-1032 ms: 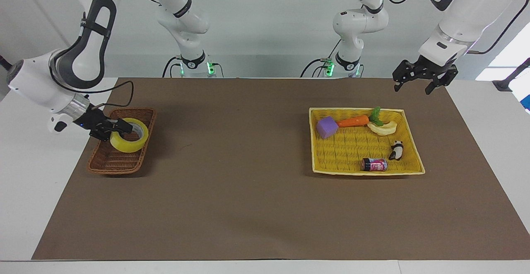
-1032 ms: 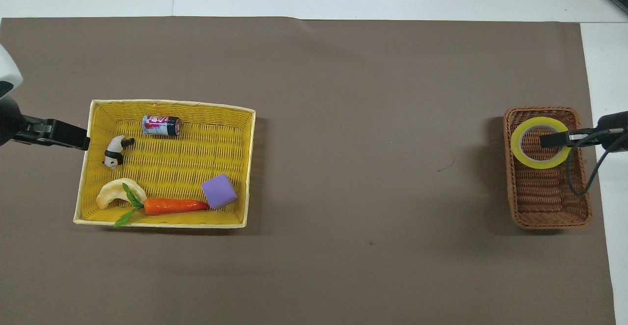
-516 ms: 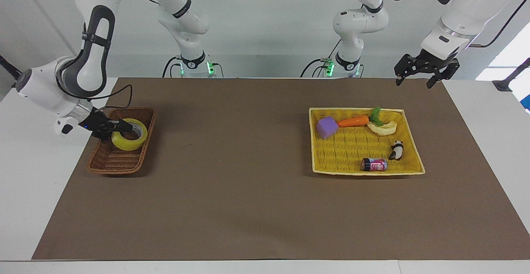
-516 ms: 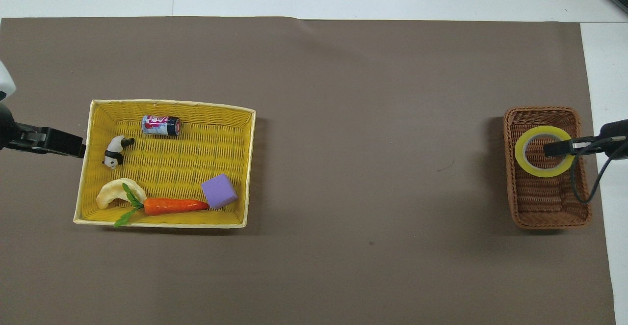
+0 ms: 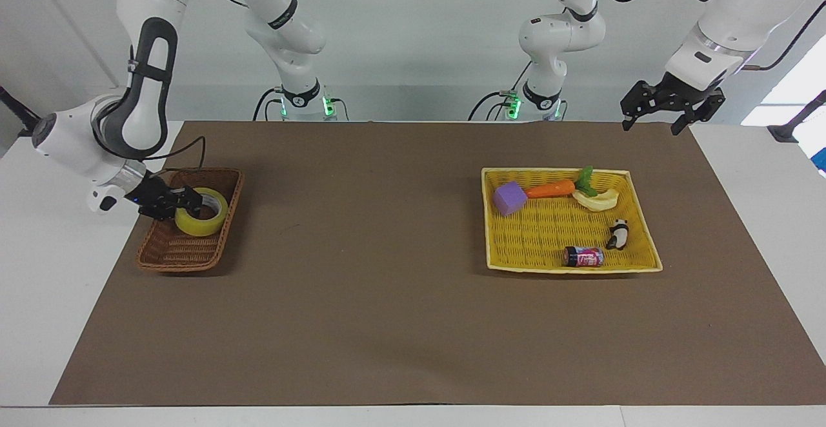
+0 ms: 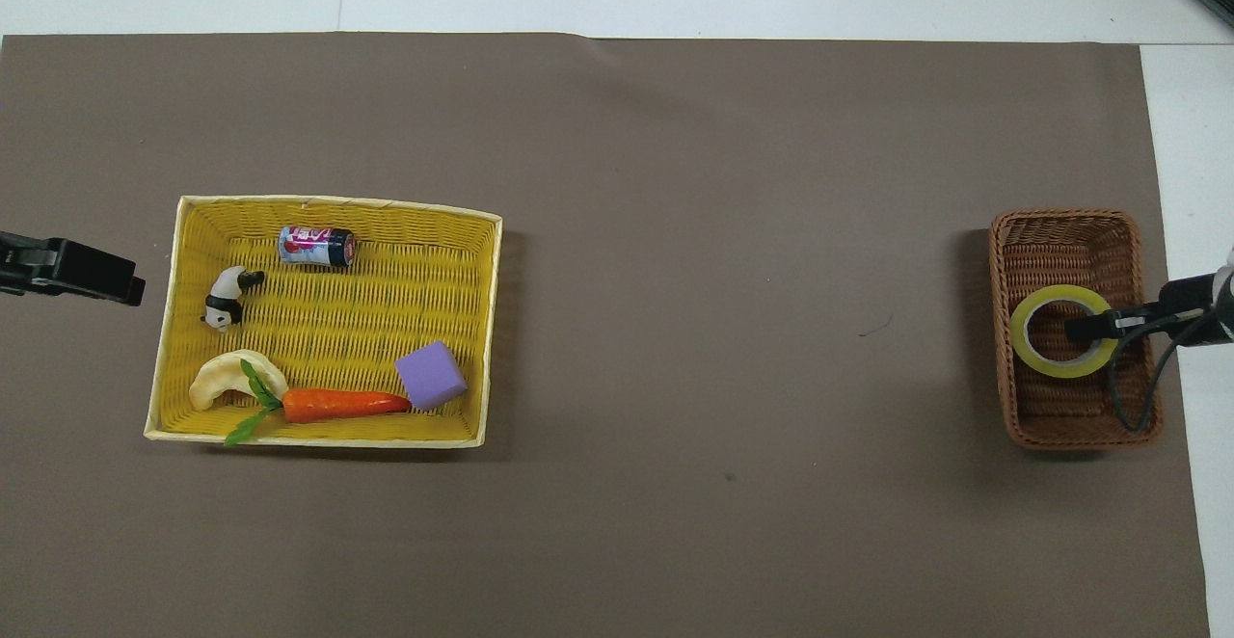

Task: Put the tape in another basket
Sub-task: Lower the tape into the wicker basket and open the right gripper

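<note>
The brown-covered tabletop (image 5: 400, 324) fills both views, and its white margins run out of the pictures at the sides. Both arms are cut off at the top of the facing view. In the overhead view only the tips of their ends show at the edges. The yellow tray (image 5: 548, 170) lies toward the left arm's end. The brown basket (image 5: 174, 256) lies toward the right arm's end. The tape (image 5: 201, 220) is in that basket, about midway along its length. We cannot make out whether it rests on the basket's floor or hangs a little above it. The right gripper (image 5: 193, 200) reaches in over the basket's wall, with its tip at the roll's rim and over its hole. We cannot tell whether it is clamping the roll or has let go. In the tray lie a carrot (image 5: 550, 189), a purple block (image 5: 510, 198) touching the carrot's tip, and a pale curved piece (image 5: 597, 200) partly under the carrot's leaves. A can (image 5: 583, 257) lies on its side, its label too small to read, with a panda figure (image 5: 618, 233) just beside it. The left gripper (image 5: 650, 129) waits in the air on the yellow tray's side of the tabletop, its fingers (image 5: 626, 124) spread apart and holding nothing.
</note>
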Robot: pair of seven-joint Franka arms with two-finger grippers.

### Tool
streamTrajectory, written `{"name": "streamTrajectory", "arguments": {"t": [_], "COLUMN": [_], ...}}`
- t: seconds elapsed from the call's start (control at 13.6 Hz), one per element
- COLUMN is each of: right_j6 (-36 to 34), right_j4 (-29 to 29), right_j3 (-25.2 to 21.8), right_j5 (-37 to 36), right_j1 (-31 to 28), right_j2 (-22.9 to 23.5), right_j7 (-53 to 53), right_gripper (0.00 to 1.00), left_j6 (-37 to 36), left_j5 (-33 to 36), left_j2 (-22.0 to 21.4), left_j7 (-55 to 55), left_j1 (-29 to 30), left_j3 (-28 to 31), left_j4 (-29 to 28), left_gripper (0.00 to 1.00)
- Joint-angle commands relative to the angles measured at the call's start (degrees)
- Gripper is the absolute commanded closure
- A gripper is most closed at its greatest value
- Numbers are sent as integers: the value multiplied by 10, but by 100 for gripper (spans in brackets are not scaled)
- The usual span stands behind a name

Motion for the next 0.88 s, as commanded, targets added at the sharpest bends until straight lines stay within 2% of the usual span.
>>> {"name": "streamTrajectory", "arguments": {"t": [0.0, 0.22, 0.37, 0.44, 0.81], "right_j6": [-3, -1, -4, -16, -101], "right_j4": [37, 85, 127, 132, 131], "right_j3": [6, 4, 7, 7, 7], "right_j5": [-9, -26, -111, -134, -151], "right_j1": [-1, 27, 57, 74, 130], "right_j2": [-6, -14, -23, -33, -98], "right_j7": [-1, 90, 186, 243, 448], "right_gripper": [0, 0, 0, 0, 0], "left_j6": [-2, -3, -2, -2, -2], "left_j5": [9, 7, 7, 7, 7], "left_j2": [2, -23, -23, -23, -23], "left_j7": [8, 7, 7, 7, 7], "left_j1": [7, 4, 6, 7, 5], "left_j3": [-5, -5, -5, -5, -5], "left_j4": [10, 12, 13, 12, 12], "left_gripper": [0, 0, 0, 0, 0]}}
